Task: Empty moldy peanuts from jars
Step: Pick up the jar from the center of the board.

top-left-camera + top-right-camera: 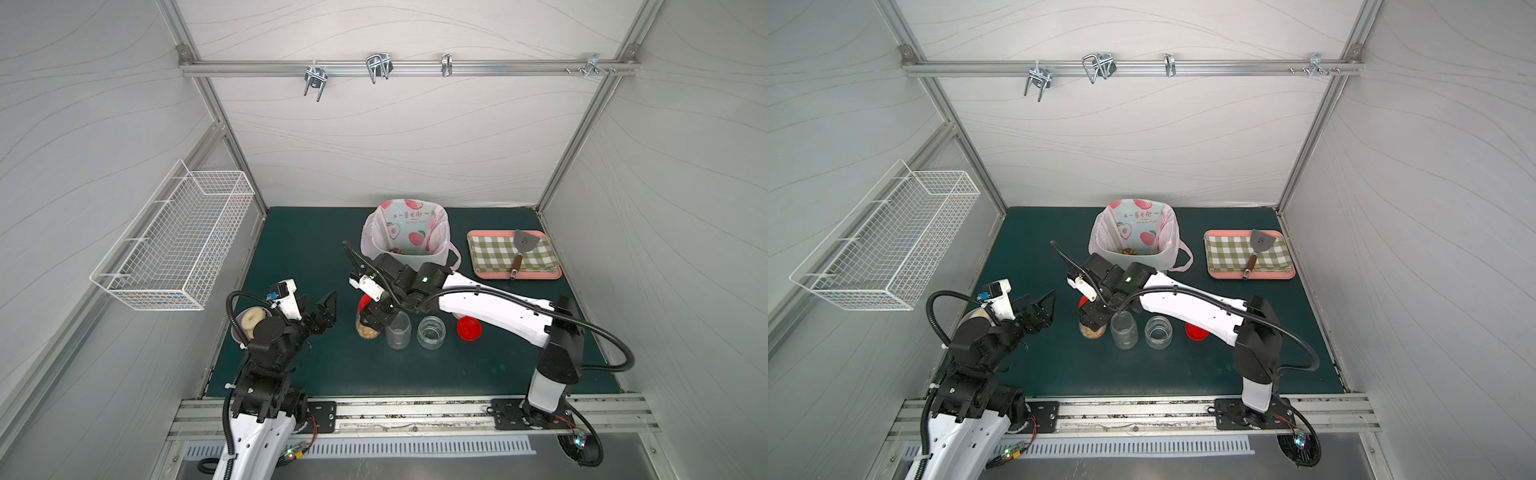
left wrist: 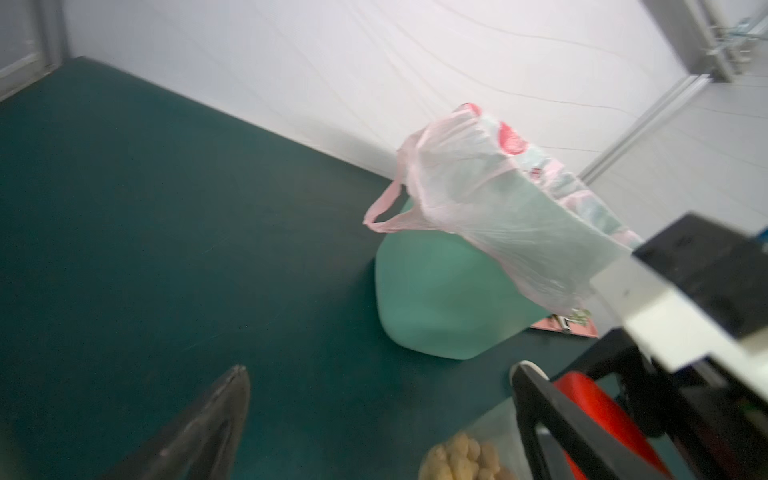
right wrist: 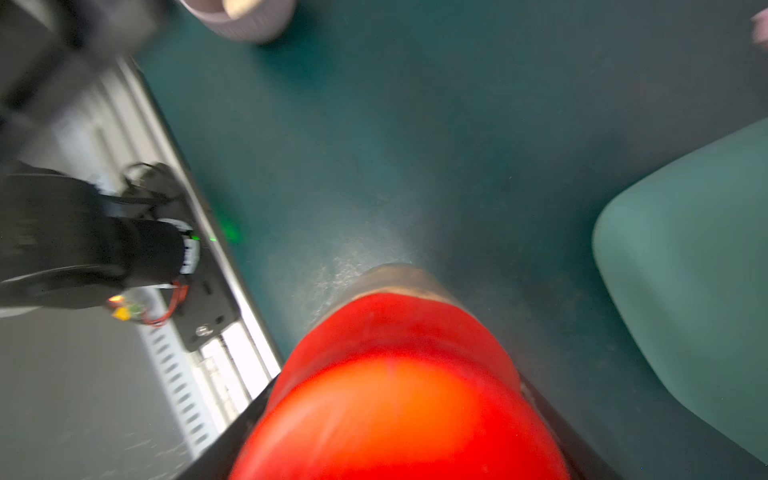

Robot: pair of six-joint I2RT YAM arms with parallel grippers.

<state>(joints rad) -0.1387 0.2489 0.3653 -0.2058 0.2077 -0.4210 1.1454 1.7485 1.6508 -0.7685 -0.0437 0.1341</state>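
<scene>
A clear jar holding moldy peanuts stands at mid-table, its red lid on. My right gripper comes down over it, black fingers pressed on both sides of the lid. My left gripper hangs open just left of that jar, empty. Beside it to the right stand an empty taller jar and a shorter, wider empty jar, both lidless.
A loose red lid lies right of the jars. Behind them stands the mint-green bin with its pink printed bag. A pink tray with checked cloth and spatula sits back right. A bowl of donuts is under my left arm.
</scene>
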